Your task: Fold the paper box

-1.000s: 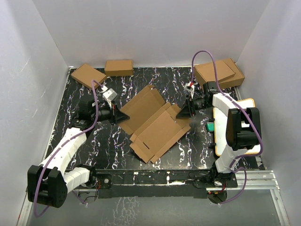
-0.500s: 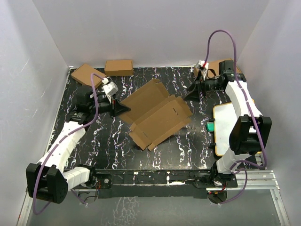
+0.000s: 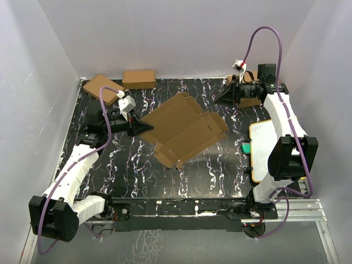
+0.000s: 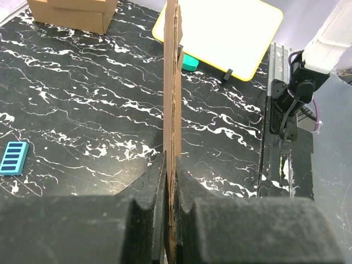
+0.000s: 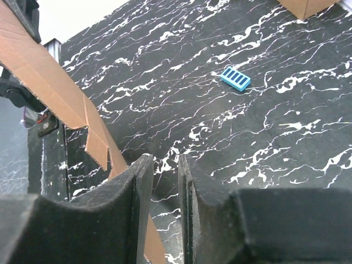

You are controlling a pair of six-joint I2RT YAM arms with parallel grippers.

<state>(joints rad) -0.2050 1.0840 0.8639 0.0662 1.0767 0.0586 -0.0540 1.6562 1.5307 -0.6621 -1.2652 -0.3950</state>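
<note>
The paper box point(image 3: 184, 129) is a creased brown cardboard sheet with flaps, held unfolded in the air above the table's middle. My left gripper point(image 3: 144, 127) is shut on its left corner. In the left wrist view the sheet's edge point(image 4: 171, 99) runs upright between the pads of the left gripper point(image 4: 172, 170). My right gripper point(image 3: 219, 99) hangs at the back right, apart from the sheet. The right wrist view has the right gripper point(image 5: 165, 165) with a narrow gap and nothing in it; the cardboard point(image 5: 49, 82) lies to its left.
Two small brown boxes point(image 3: 103, 88) point(image 3: 138, 78) lie at the back left. Stacked brown boxes point(image 3: 254, 94) sit at the back right, partly behind my right arm. A yellow-rimmed white board point(image 3: 258, 148) and a green object point(image 3: 246, 148) lie at the right. A small blue tag point(image 5: 235, 78) is on the table.
My right gripper has left the sheet's right edge, opened, narrowed again and drawn back to the far right. The left gripper kept its hold and shifted slightly; the sheet turned a little.
</note>
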